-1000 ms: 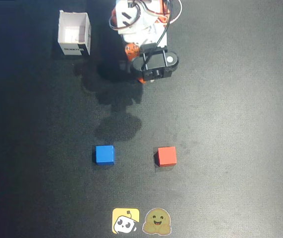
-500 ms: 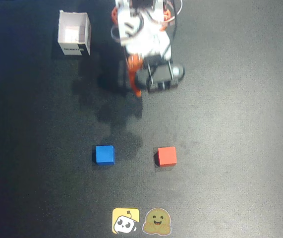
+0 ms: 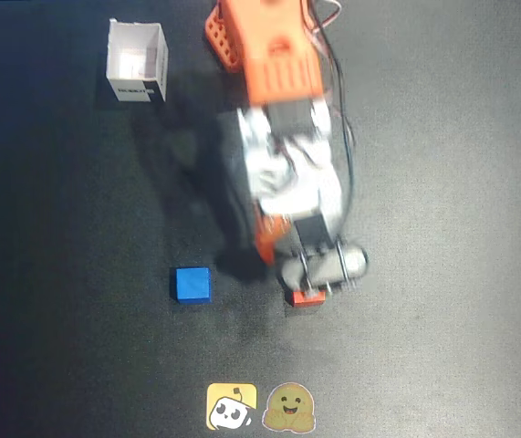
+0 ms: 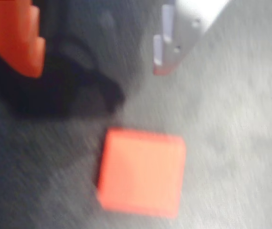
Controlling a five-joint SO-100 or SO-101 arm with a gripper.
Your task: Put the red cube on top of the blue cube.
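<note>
Overhead view, white box (image 3: 137, 60) open-topped, contents unclear, jaws spread apart above red cube (image 4: 142, 172), blue cube (image 3: 192, 284) apart

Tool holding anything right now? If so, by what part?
Nothing held. In the wrist view the tool is open above the red cube, which lies on the table clear of both fingers.

1 red cube (image 3: 307, 298), 1 blue cube (image 3: 192, 284), 1 box (image 3: 138, 61)

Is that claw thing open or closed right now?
Open. In the wrist view the gripper has its orange finger and white finger well apart, with the red cube lying free below them.
</note>
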